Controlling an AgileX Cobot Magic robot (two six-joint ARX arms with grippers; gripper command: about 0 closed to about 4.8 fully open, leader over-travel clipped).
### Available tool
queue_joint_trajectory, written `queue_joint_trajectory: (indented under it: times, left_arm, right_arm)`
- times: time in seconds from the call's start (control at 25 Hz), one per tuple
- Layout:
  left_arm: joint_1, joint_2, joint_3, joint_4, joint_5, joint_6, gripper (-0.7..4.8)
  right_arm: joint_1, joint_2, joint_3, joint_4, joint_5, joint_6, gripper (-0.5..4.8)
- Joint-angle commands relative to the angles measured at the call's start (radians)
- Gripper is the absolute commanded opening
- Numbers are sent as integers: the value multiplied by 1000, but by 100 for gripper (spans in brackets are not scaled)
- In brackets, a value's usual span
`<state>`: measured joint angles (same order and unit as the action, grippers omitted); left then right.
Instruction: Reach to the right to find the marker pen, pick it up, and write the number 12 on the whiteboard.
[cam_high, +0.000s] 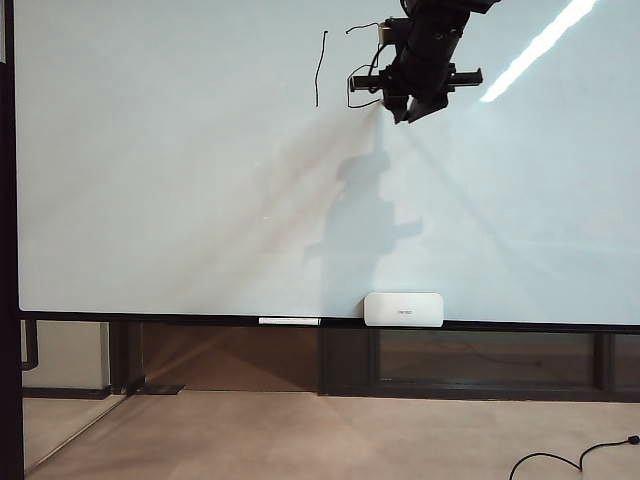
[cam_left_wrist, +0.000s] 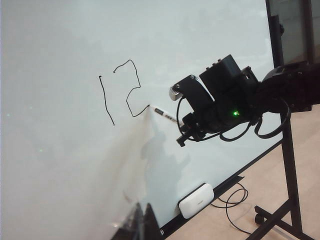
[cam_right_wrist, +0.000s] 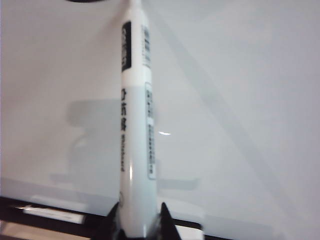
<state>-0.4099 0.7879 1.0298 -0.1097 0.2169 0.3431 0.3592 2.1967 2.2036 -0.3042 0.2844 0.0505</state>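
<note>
Right gripper (cam_right_wrist: 137, 222): jaws clamped on the marker pen (cam_right_wrist: 136, 125)
Pen tip: touching the whiteboard (cam_left_wrist: 60, 165) at the "12" (cam_left_wrist: 120, 90)
Left gripper: out of sight, jaw state unknowable
Board ledge: white box (cam_high: 403, 309), thin stick (cam_high: 289, 321)

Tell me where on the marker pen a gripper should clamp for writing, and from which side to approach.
Clamp the rear of the marker pen barrel, coming in along its axis from the cap-less tail, as the right gripper does now: fingers flank the slim round barrel, leaving the tip end free to meet the whiteboard. Probably the steadiest hold.
</note>
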Motion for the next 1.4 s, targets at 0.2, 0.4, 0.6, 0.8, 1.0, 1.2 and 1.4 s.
queue_joint_trajectory:
  times: [0.2, 0.4, 0.6, 0.8, 1.0, 1.2, 1.4]
  left_arm:
    - [0, -3, 5, 23, 5, 2, -5]
    - [0, -3, 5, 21, -43, 2, -5]
    - [0, -25, 5, 16, -278, 1, -5]
    - [0, -113, 32, -34, -441, 2, -5]
    - [0, -177, 126, -261, -529, 16, -5]
    - [0, -282, 185, -357, -604, 17, -5]
    - [0, -341, 308, -548, -624, 16, -5]
  right_arm:
    - [-5, -5, 6, 10, 31, 6, -2]
    - [-5, -6, 6, 2, 31, 6, -2]
    - [-5, -32, 6, -29, 31, 5, -2]
    - [-5, -116, 6, -50, 27, 5, -2]
    - [-2, -267, 6, -172, 20, 0, -2]
    - [-2, -424, 6, -186, -25, -5, -2]
    - [0, -599, 5, -282, -106, -6, -2]
